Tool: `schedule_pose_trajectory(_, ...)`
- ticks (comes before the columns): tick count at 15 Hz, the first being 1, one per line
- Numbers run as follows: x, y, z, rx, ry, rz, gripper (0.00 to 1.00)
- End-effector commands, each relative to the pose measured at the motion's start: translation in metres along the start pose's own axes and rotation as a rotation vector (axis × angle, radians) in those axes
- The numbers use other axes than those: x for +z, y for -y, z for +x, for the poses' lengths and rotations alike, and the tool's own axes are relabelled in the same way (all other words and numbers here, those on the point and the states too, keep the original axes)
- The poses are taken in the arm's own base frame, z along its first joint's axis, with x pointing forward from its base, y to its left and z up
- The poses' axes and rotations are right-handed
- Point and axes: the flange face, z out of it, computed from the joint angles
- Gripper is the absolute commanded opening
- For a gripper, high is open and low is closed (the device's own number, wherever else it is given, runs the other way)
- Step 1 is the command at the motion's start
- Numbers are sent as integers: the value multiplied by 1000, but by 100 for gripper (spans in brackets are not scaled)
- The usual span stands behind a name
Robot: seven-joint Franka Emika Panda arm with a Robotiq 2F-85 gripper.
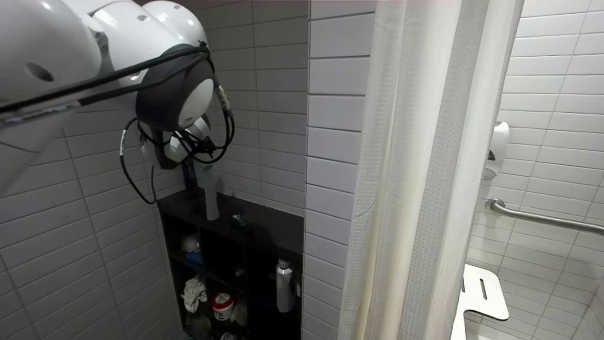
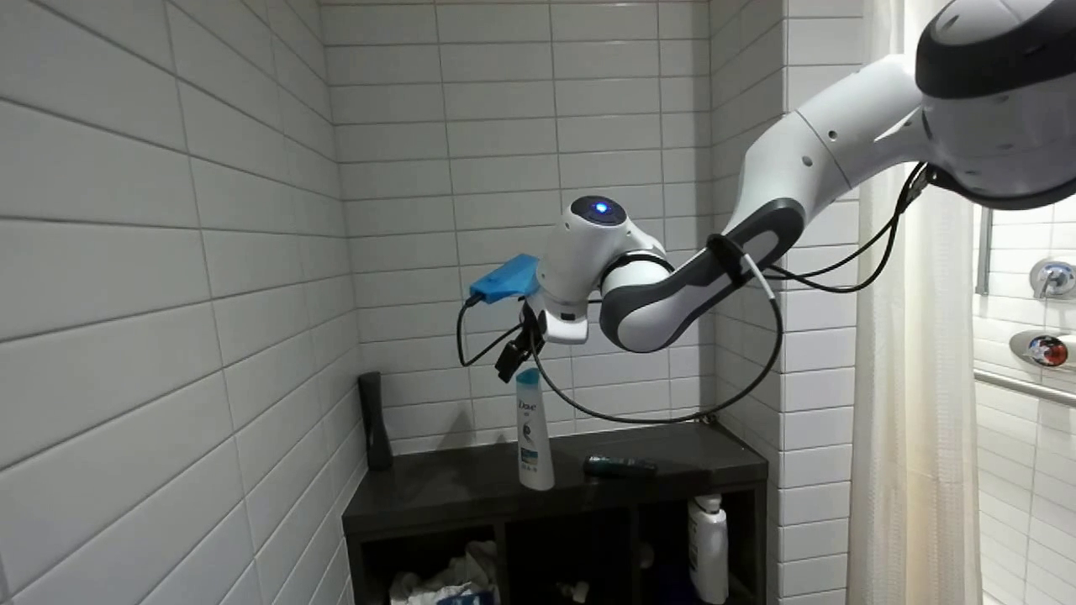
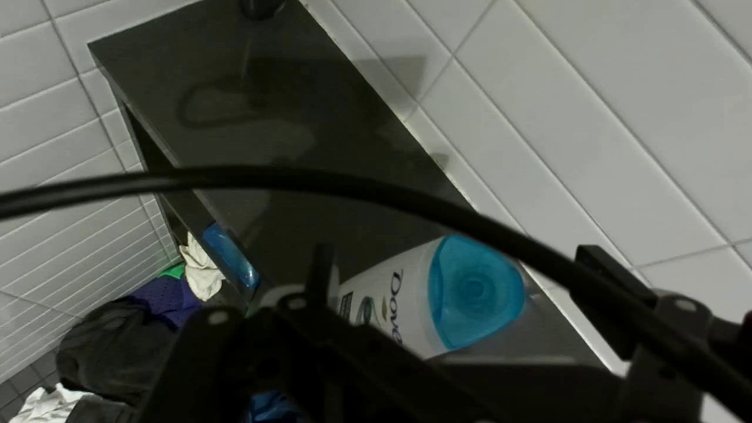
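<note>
Gripper [image 3: 455,255]: fingers spread, one to each side of the blue cap [image 3: 479,294] in the wrist view, nothing grasped; contact can't be told. Dove bottle [image 2: 535,441] under it upright or nearly so, lower centre of an exterior view. Step, as I judge it: fingers about the bottle's top, no hold. Next move seems to call for a straight path, both fingers clear of the cap, lest the bottle topple.

Surface: dark shelf top [image 2: 445,491]. Dark tube [image 2: 620,467] lying right of the bottle, dark upright object [image 2: 375,422] at left end. White pump bottle [image 2: 709,550] beneath, lower right.

Room: pale tiled walls [image 2: 504,126]; curtain [image 1: 420,165] right of centre in an exterior view, grab bar [image 1: 547,218] at right edge.
</note>
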Motion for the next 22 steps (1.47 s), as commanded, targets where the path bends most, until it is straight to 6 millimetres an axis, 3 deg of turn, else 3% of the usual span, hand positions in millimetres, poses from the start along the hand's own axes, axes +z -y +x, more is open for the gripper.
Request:
schedule_pose_trajectory(1, -13, -2, -23, 80, -61, 3, 100)
schedule_pose_trajectory(2, -17, -4, -31, 95, -79, 9, 100)
schedule_pose_trajectory(3, -9, -5, -18, 60, -58, 6, 100)
schedule_pose_trajectory(6, -17, -8, -31, 75, -72, 13, 100)
schedule_pose_trajectory(22, -16, -6, -30, 77, -75, 15, 100)
